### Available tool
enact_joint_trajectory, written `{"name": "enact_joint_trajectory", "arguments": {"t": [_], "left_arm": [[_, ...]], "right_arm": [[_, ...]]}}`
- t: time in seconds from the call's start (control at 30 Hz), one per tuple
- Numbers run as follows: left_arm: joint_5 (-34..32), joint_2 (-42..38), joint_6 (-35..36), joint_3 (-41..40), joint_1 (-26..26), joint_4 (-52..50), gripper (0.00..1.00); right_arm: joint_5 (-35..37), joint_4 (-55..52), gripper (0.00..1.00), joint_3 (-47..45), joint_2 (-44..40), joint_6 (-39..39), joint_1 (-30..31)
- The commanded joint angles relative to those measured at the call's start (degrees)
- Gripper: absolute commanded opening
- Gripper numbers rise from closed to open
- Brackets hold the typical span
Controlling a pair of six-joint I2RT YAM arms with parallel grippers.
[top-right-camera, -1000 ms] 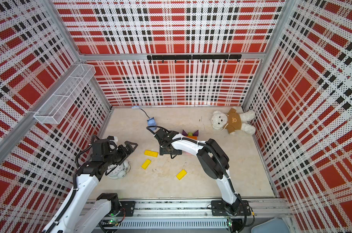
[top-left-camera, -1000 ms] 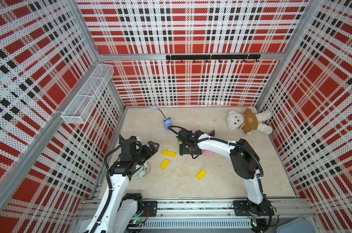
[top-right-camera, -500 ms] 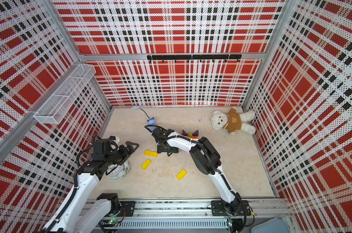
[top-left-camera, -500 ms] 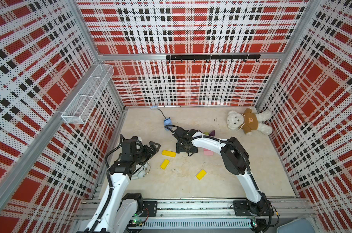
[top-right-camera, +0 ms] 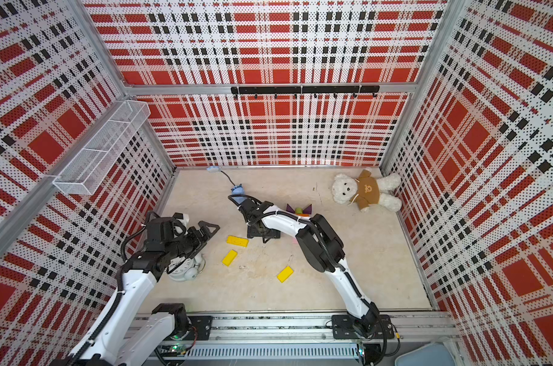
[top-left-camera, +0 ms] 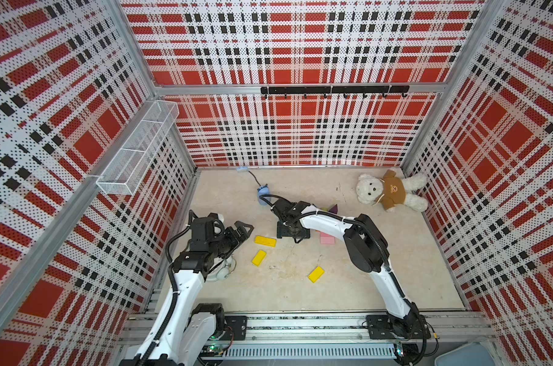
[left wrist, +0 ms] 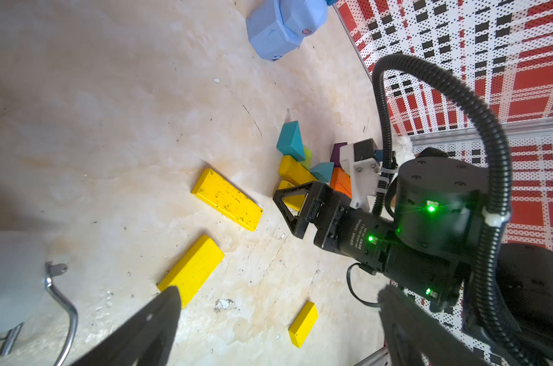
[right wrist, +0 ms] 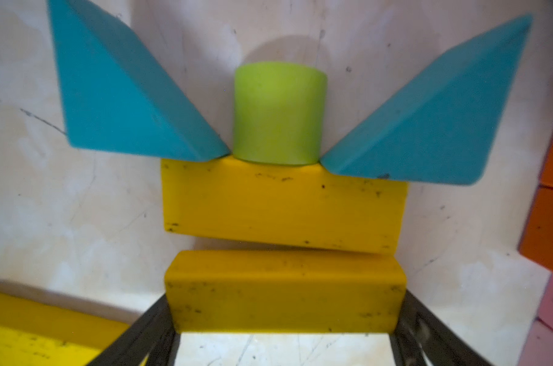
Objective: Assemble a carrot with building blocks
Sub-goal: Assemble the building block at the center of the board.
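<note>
In the right wrist view a partly built figure lies on the floor: two teal triangles [right wrist: 126, 95] [right wrist: 427, 120] flank a lime-green stub [right wrist: 280, 114] above a yellow bar [right wrist: 284, 206]. My right gripper [right wrist: 284, 304] is shut on a second yellow bar [right wrist: 284, 288] by its two ends, pressed against the first. In both top views this gripper [top-left-camera: 292, 233] [top-right-camera: 262, 233] reaches down at mid-floor. Three loose yellow bars [top-left-camera: 265, 241] [top-left-camera: 259, 257] [top-left-camera: 315, 274] lie nearby. My left gripper [top-left-camera: 243, 229] [left wrist: 278, 294] hovers open and holds nothing, left of them.
A white alarm clock [top-left-camera: 219, 269] stands under the left arm. A plush bear [top-left-camera: 389, 193] lies at the back right, a blue gadget [top-left-camera: 263, 191] with a cord at the back. Orange [right wrist: 550, 228] and pink [top-left-camera: 327, 238] blocks and purple triangles [top-right-camera: 291, 208] lie beside the figure. A wire basket [top-left-camera: 136, 152] hangs on the left wall.
The right arm's elbow has swung left and the right gripper has shifted slightly toward the back with the yellow bar. The left arm has barely moved.
</note>
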Motion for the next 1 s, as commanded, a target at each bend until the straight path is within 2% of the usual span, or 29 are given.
{"name": "enact_joint_trajectory", "arguments": {"t": [0.0, 0.5, 0.97], "left_arm": [[0.7, -0.1, 0.0, 0.7, 0.6, 1.4, 1.0], [1.0, 0.2, 0.0, 0.5, 0.8, 1.6, 0.99], [1.2, 0.1, 0.0, 0.4, 1.0, 1.6, 1.0]], "right_arm": [[0.8, 0.2, 0.88, 1.7, 1.5, 1.0, -0.3], [0.2, 4.0, 1.0, -1.2, -0.9, 1.4, -0.4], [1.4, 3.9, 1.0, -4.7, -4.3, 0.9, -0.5]]}}
